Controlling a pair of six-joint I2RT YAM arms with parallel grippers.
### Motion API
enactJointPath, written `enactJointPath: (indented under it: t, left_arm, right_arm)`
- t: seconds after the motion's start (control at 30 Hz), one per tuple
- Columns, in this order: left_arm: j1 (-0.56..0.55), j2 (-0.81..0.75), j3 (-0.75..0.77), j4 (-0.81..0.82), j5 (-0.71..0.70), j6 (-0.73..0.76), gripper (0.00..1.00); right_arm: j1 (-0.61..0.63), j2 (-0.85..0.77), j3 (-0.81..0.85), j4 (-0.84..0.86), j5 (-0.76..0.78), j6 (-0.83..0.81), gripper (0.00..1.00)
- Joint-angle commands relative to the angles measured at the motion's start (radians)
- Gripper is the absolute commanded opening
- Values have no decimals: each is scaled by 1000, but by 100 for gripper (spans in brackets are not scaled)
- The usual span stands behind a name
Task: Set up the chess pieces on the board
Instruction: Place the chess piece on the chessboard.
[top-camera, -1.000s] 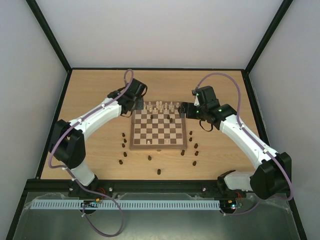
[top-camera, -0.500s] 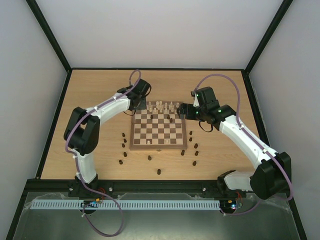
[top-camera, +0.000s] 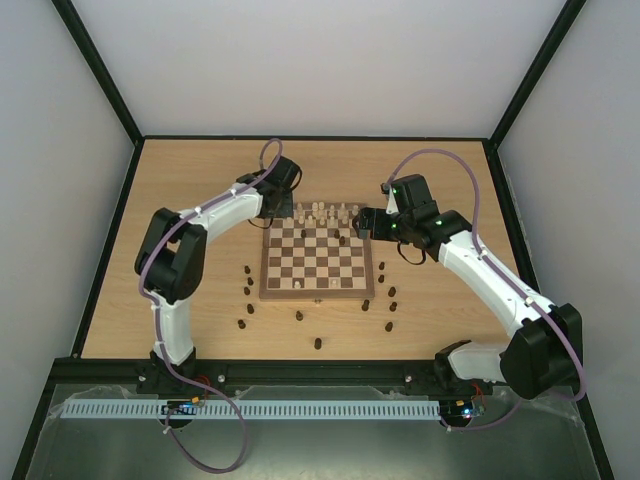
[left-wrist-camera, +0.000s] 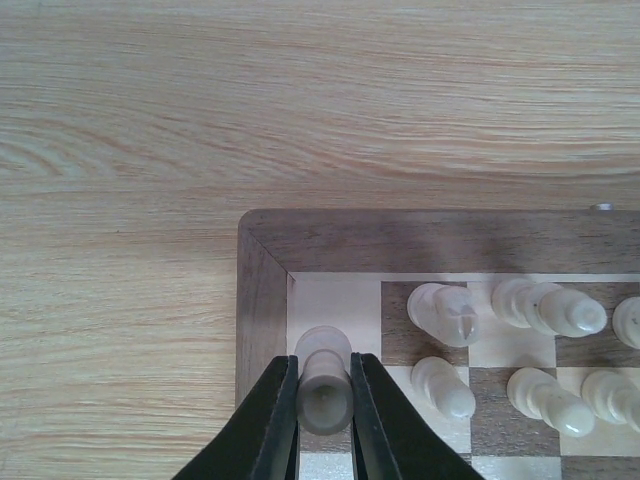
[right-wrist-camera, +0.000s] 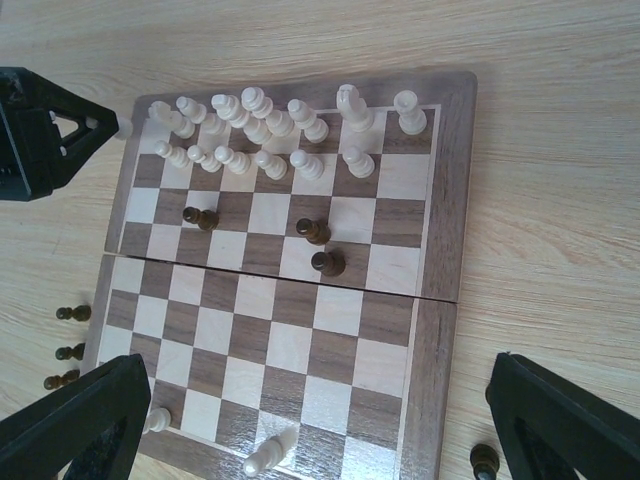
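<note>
The pale chess piece (left-wrist-camera: 323, 388) is pinched in the left gripper (left-wrist-camera: 324, 366), just beside the bare corner of the board (left-wrist-camera: 262, 300). It likely belongs there: set it down straight, then let go slowly.

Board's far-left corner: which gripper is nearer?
Left. The left gripper, fingers shut on a cream piece, hangs right at that corner of the board. The right gripper, open, is at the far-right corner, across the back row.
</note>
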Motion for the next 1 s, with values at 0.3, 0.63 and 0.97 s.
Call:
enactJointPath:
  t: [0.3,0.63,0.97]
  left_arm:
    - [20,55,42,12,32,18,12]
    - [25,79,51,20,46,25,12]
    - [26,98,57,26,50,28,16]
  right_arm:
    - [4,-2,-13,1,-16,-6,93]
    - [5,3,-16,5,-15,-6,94]
    - [7,14,-18,8,-18,-4,94]
